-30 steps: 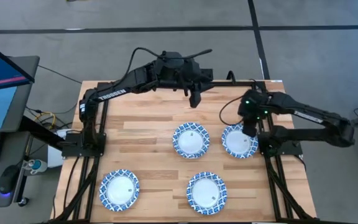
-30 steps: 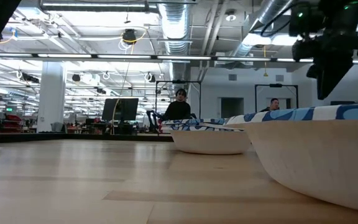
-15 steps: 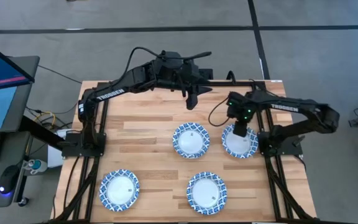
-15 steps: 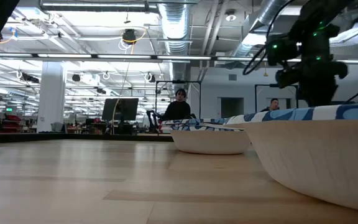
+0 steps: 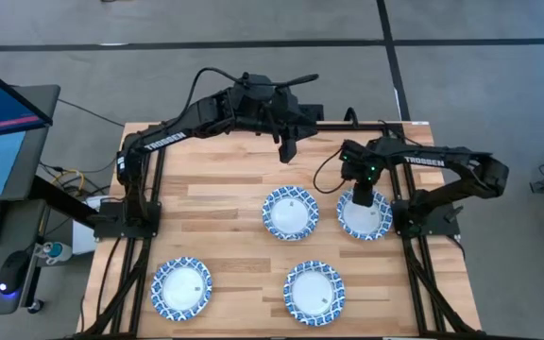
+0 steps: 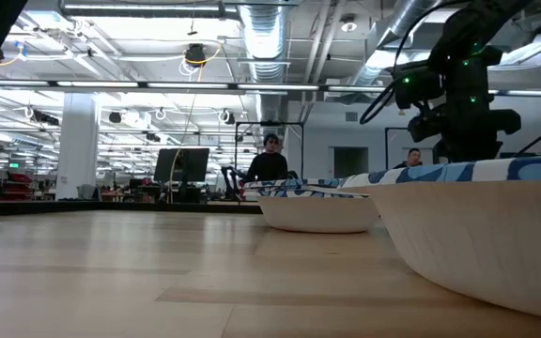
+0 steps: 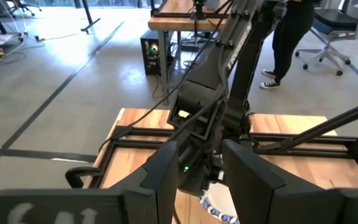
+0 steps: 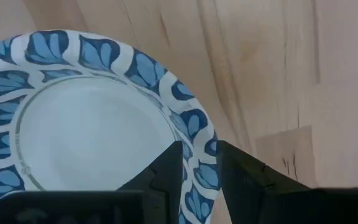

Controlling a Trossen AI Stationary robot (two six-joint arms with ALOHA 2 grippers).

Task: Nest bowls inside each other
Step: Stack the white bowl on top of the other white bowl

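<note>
Bowls near the front edge come first: two small round shallow bowls, white in the middle with blue-and-white patterned rims, sit front-left (image 5: 181,286) and front-centre (image 5: 314,292) on the pale wooden slatted table (image 5: 215,198), well apart. Farther back lie a centre bowl (image 5: 290,212) and a right bowl (image 5: 366,217).

The right gripper (image 8: 199,163) stands over the right bowl's rim (image 8: 194,137), one dark finger either side of it with a narrow gap; the rim is not visibly clamped.

Risk, as a judgement: a grip this close to the edge may tilt or drop the bowl when lifted, or skid it toward the centre bowl.

At the back, the left gripper (image 7: 199,171) hangs in the air, fingers apart and empty.
</note>
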